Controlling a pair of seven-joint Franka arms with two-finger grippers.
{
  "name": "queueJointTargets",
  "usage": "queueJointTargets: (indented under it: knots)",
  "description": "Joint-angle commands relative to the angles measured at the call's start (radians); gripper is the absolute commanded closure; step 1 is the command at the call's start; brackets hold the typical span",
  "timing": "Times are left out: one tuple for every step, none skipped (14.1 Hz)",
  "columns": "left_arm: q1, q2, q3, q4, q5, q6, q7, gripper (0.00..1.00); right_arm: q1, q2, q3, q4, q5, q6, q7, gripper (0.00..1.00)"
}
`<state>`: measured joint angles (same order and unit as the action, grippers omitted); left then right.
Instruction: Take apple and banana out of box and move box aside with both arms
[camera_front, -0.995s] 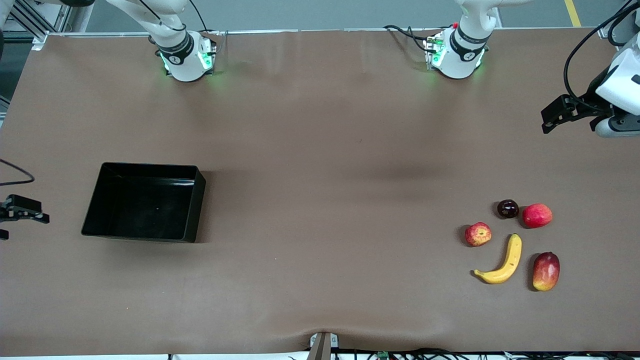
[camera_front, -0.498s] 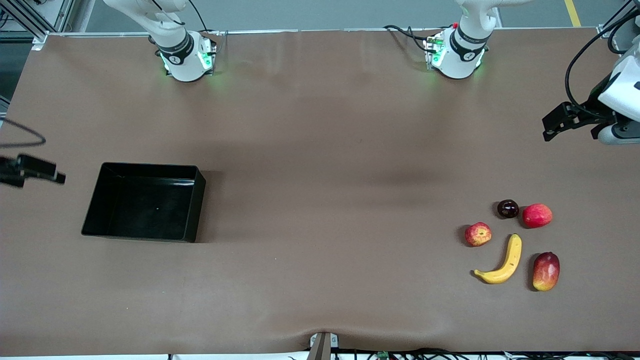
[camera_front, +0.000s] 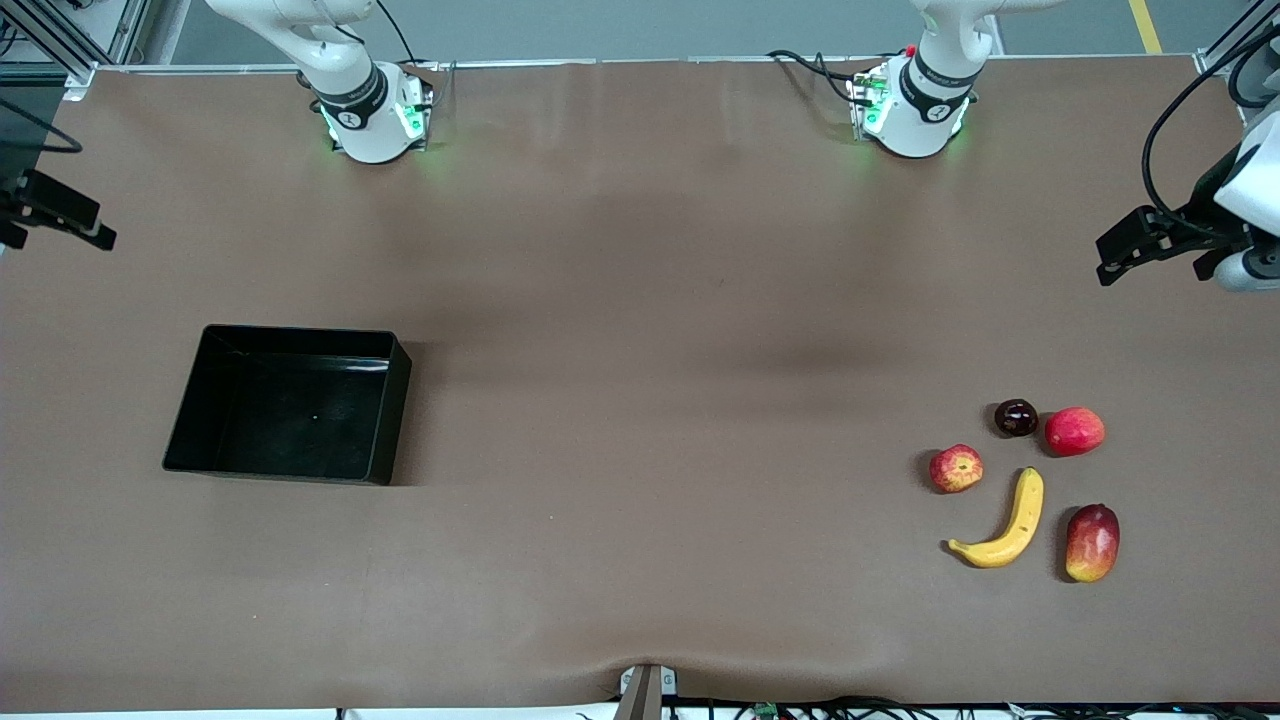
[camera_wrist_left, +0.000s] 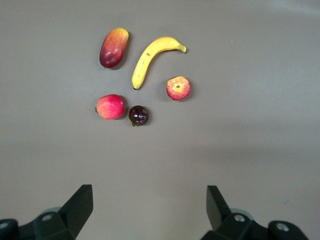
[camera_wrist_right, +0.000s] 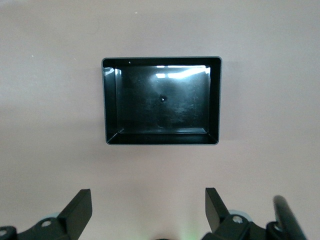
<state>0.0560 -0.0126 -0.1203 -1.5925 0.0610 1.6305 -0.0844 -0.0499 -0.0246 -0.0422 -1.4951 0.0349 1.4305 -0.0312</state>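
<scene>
Front view: high above, looking steeply down across the whole brown surface (camera_front: 640, 420), arm bases along the top edge, wide and distant.

Left wrist view: looking down from well above, past the spread fingers (camera_wrist_left: 80, 207) of the left gripper (camera_wrist_left: 150, 212), onto the banana (camera_wrist_left: 150, 57), apple (camera_wrist_left: 178, 88) and neighbouring fruit; same cluster seen in the front view toward the left arm's end, banana (camera_front: 1005, 522) and apple (camera_front: 956, 468) included.

Right wrist view: likewise downward from a height, past the parted right gripper (camera_wrist_right: 148, 210), centred on the black box (camera_wrist_right: 112, 100); shared with the front view, box (camera_front: 400, 400) toward the right arm's end. Wrist views apparently sharing nothing with each other.
</scene>
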Motion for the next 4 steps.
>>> queueJointTargets:
  knots:
    - [-0.001,0.017,-0.002,0.023,-0.018,-0.012,0.0,0.0,0.004,-0.037,0.001,-0.069,-0.024,0.021,0.017,0.0]
    - [-0.001,0.017,-0.004,0.023,-0.018,-0.012,0.006,0.0,0.004,-0.038,0.002,-0.071,-0.024,0.021,0.017,0.0]
    - [-0.001,0.017,-0.005,0.026,-0.018,-0.012,0.005,0.0,-0.004,-0.028,-0.001,-0.045,-0.014,0.019,0.007,0.0]
    - [-0.001,0.016,-0.005,0.026,-0.018,-0.012,0.006,0.0,-0.011,-0.024,-0.004,-0.028,-0.01,0.012,0.017,0.0]
